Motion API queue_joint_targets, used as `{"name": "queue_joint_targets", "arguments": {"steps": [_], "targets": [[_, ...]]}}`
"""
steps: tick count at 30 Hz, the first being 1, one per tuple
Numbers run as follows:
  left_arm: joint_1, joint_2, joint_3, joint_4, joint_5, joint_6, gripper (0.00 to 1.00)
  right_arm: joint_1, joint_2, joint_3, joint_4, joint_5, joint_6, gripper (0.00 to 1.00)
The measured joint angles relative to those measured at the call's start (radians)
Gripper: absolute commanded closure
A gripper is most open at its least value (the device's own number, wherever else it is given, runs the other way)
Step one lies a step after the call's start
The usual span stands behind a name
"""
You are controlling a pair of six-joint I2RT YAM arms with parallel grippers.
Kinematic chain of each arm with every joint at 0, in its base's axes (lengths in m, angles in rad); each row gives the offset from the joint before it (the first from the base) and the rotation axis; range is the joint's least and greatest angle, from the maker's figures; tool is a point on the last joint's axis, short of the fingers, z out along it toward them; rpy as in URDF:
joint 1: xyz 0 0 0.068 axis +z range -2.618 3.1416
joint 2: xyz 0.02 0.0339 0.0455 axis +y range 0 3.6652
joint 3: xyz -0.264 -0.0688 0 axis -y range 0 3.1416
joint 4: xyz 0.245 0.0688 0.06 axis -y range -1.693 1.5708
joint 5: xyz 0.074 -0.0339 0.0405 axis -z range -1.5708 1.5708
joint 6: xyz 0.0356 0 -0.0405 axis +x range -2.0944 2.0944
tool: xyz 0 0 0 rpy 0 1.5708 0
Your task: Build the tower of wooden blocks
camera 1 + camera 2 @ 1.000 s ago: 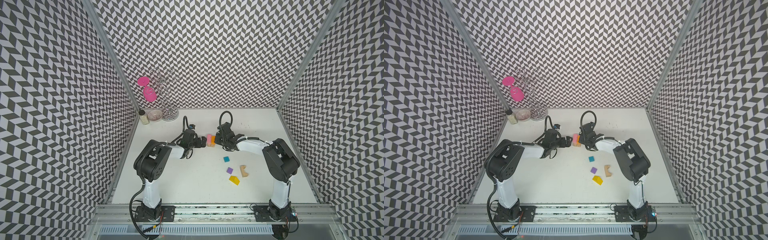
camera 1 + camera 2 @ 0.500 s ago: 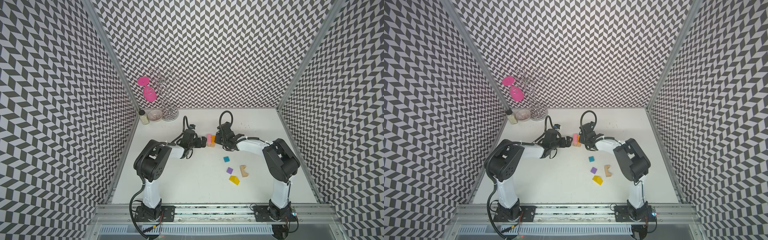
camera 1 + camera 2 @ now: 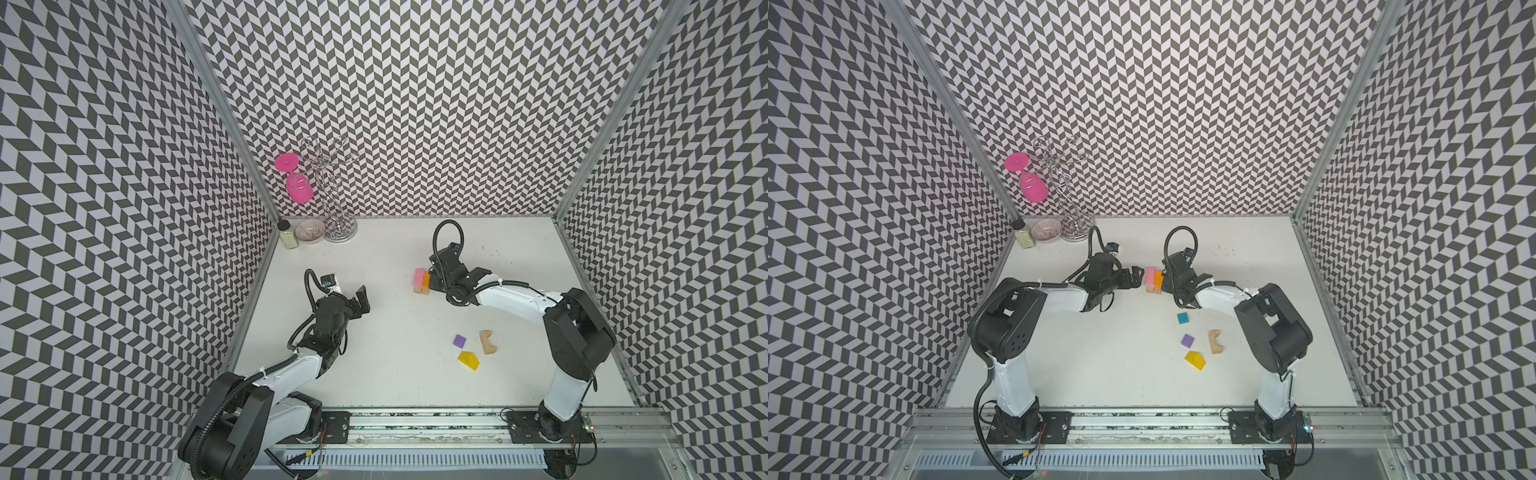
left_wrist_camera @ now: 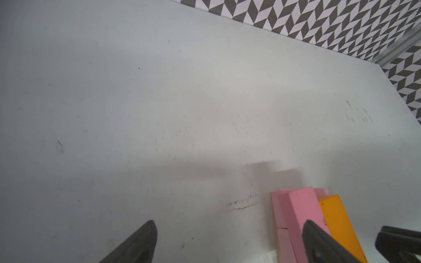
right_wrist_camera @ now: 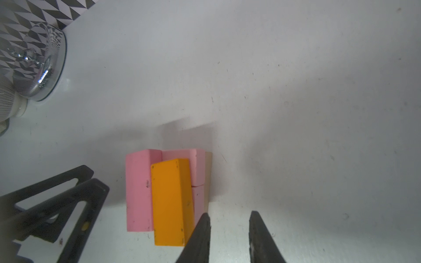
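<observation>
The tower (image 3: 1153, 280) (image 3: 422, 280) is a low stack on a tan base, with a pink slab (image 5: 137, 189) (image 4: 298, 209) and an orange slab (image 5: 170, 200) (image 4: 337, 218) side by side on top. My right gripper (image 5: 230, 230) (image 3: 1165, 284) (image 3: 432, 282) is nearly shut and empty, one finger against the orange slab's side. My left gripper (image 4: 230, 241) (image 3: 1136, 276) is open, one finger by the pink slab. In a top view the left gripper (image 3: 359, 301) stands further left, open. The loose wood blocks are a teal cube (image 3: 1182, 318), a purple cube (image 3: 1187, 341), a yellow roof piece (image 3: 1195, 360) and a tan arch (image 3: 1214, 341).
At the back left corner stand a chrome wire rack (image 3: 1073, 224) with a pink goblet (image 3: 1032, 187) hanging on it, a small glass bowl (image 3: 1045, 229) and a jar (image 3: 1022, 235). Patterned walls close in three sides.
The wrist views and a top view match the earlier frames, with both grippers at the tower. A top view differs: the left arm is drawn back and the teal cube does not show.
</observation>
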Motion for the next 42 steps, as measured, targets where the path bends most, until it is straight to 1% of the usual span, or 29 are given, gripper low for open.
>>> {"name": "queue_joint_targets", "arguments": {"steps": [8,14,23,42], "targets": [[0.006,0.039,0.043,-0.032,-0.027,0.0,0.0,0.001,0.032,0.013,0.004,-0.023,-0.01,0.71],[0.006,0.064,0.061,-0.046,-0.028,0.0,0.0,0.008,0.06,0.021,0.003,-0.037,-0.01,0.71],[0.0,0.084,0.087,-0.046,-0.026,0.0,0.0,0.032,0.062,0.048,0.003,-0.042,-0.01,0.71],[-0.018,0.095,0.094,-0.043,-0.02,0.003,0.0,0.035,0.057,0.047,-0.001,-0.005,-0.011,0.71]]}}
